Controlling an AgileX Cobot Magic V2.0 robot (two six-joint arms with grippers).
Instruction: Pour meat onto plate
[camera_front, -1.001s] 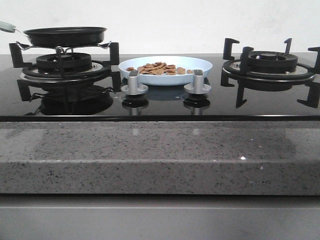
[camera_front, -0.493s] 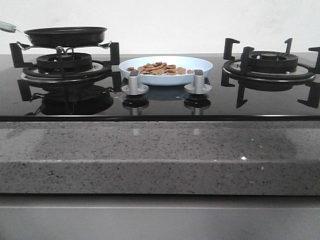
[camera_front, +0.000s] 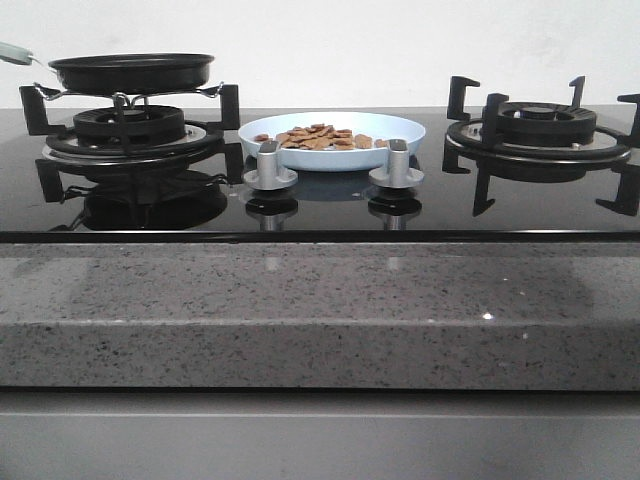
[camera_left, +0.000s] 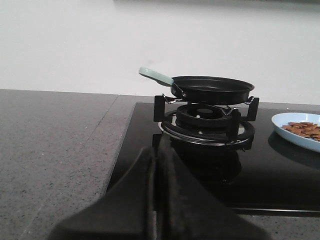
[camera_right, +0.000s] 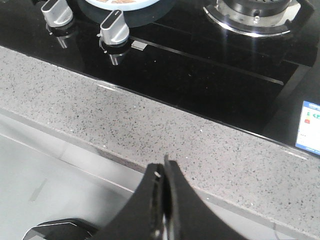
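The pale-blue plate (camera_front: 335, 140) rests on the black glass hob between the two burners, and the meat (camera_front: 318, 137) lies heaped in it as small reddish-brown pieces. The left wrist view catches the plate (camera_left: 300, 134) with meat (camera_left: 304, 129) at one edge; the right wrist view shows only a slice of the plate's rim (camera_right: 120, 6). My left gripper (camera_left: 158, 150) is shut and holds nothing, hovering off the hob's near corner. My right gripper (camera_right: 164, 167) is shut too, empty, above the stone counter's front edge. Neither arm appears in the front view.
A black frying pan (camera_front: 132, 71) with a pale handle (camera_left: 155, 76) sits on the left burner's grate (camera_front: 125, 125). The right burner (camera_front: 540, 128) is bare. Two silver knobs (camera_front: 269, 165) (camera_front: 395, 163) stand in front of the plate. A grey speckled counter (camera_front: 320, 310) fronts the hob.
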